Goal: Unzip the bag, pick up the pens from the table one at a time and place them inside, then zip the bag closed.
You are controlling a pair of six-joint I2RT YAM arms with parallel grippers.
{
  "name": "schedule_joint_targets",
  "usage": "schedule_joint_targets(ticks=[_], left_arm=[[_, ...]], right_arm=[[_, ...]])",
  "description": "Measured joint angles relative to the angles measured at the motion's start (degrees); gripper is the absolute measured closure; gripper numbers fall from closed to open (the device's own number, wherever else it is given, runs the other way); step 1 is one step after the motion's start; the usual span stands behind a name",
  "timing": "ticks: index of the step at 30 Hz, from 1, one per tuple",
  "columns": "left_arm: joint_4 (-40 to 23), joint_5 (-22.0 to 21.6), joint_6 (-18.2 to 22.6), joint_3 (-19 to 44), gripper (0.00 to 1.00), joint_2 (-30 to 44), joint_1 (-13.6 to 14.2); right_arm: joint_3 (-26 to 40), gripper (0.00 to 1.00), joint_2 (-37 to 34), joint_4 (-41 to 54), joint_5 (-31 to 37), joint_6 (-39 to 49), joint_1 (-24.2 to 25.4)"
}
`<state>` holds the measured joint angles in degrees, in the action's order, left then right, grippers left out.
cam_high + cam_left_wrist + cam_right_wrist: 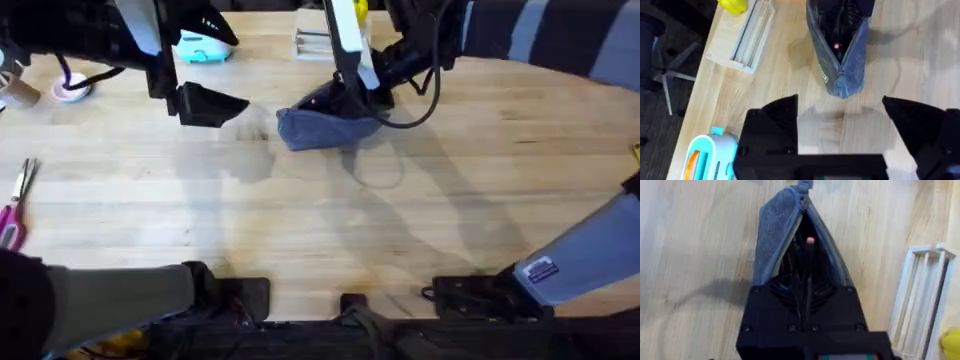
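Your right gripper [807, 287] is down inside the open mouth of the bag [325, 128], which lies on the table [330, 230] near the middle of its far edge. In the right wrist view a slim dark pen with a pink end [810, 241] points along the pouch interior between the parted zipper sides; whether your fingers are pinching it or have let go, I cannot tell, since the gripper body hides them. Judging from this, you are at the placing step. Push the pen deep enough that its end sits below the zipper line, then release and lift straight up so the fabric does not drag out with you.

Your left gripper [840, 135] hovers just beside the closed end of the bag, toward the left edge of the table, jaws spread wide and holding nothing. Keep it there, ready to pin that end with the small metal pull [841, 86] when zipping comes.
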<state>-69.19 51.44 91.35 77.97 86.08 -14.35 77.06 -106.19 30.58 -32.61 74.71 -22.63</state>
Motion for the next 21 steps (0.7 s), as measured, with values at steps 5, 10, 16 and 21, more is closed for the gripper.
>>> schedule_joint_targets(ticks=[5, 10, 16, 21], left_arm=[[0.0, 0.0, 0.0, 0.0, 0.007, 0.0, 0.0], [0.0, 0.0, 0.0, 0.0, 0.008, 0.0, 0.0], [0.0, 0.0, 0.0, 0.0, 0.008, 0.0, 0.0], [0.0, 0.0, 0.0, 0.0, 0.008, 0.0, 0.0]], right_arm=[[0.0, 0.879, -0.2, 0.1, 0.4, 1.6, -0.1], [0.0, 0.156, -0.5, 0.0, 0.6, 1.8, -0.2], [0.0, 0.008, -0.5, -0.1, 0.9, 2.0, -0.1], [0.0, 0.008, -0.5, -0.2, 0.9, 2.0, -0.1]])
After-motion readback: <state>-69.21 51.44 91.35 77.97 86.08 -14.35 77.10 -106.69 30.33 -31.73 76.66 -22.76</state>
